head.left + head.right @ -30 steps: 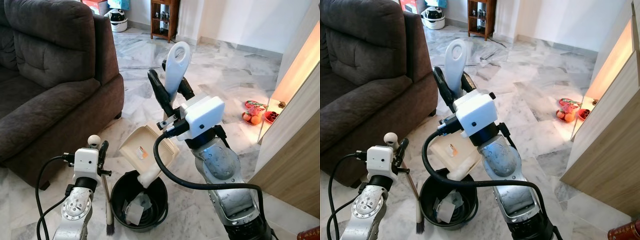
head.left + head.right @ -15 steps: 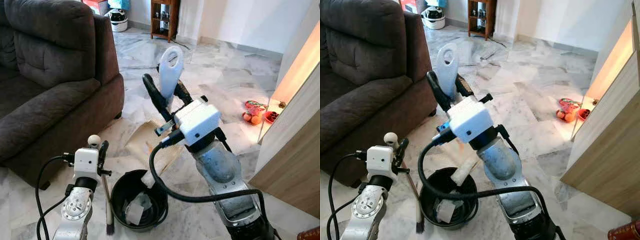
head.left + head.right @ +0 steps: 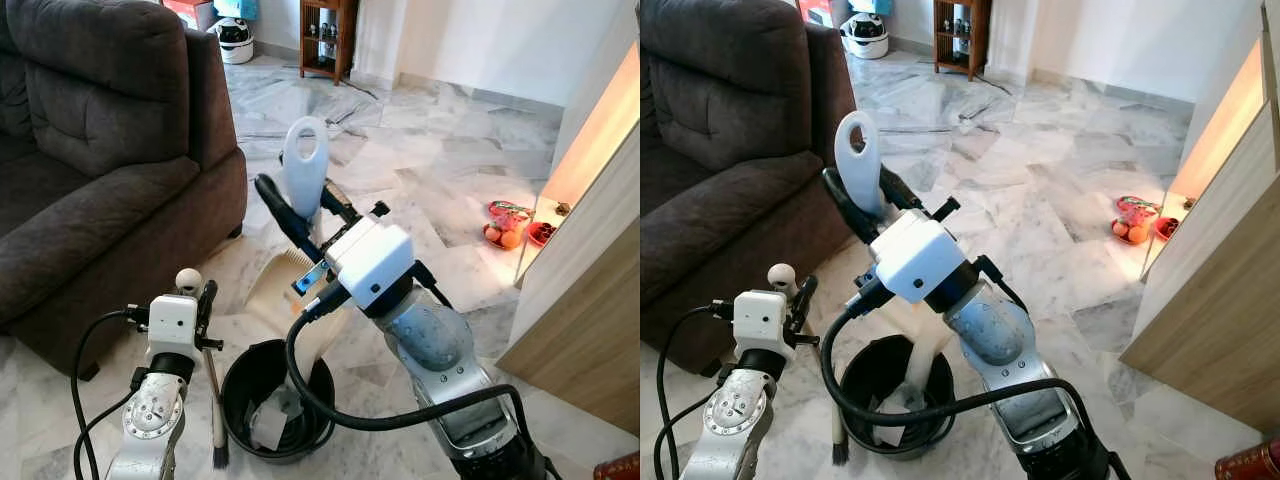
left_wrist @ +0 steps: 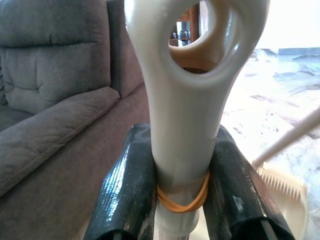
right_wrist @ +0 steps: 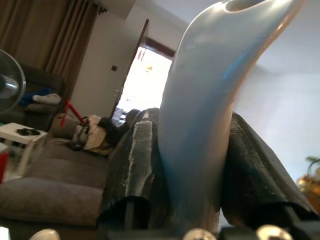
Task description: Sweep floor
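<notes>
My right gripper (image 3: 300,198) is shut on the pale blue looped handle (image 3: 304,160) of a cream dustpan (image 3: 272,283). The pan hangs steeply tilted, its mouth down over a black bin (image 3: 240,392) holding scraps of litter. In the right wrist view both black fingers (image 5: 132,160) press against that handle (image 5: 200,100). Low on the left, my left gripper (image 3: 207,305) is shut on the handle of a hand brush (image 3: 217,410), whose dark bristles rest on the floor beside the bin. The left wrist view has the cream brush handle (image 4: 182,100), ringed by an orange rubber band, clamped between the fingers (image 4: 127,190).
A dark brown sofa (image 3: 100,150) fills the left side, close to the bin. A wooden cabinet (image 3: 590,300) stands along the right, with a plate of fruit (image 3: 510,228) on the marble floor by it. A wooden shelf (image 3: 330,35) stands at the far wall.
My right arm has swung left and tipped the dustpan from a shallow slant to a steep one over the bin. The left arm and brush have stayed put.
</notes>
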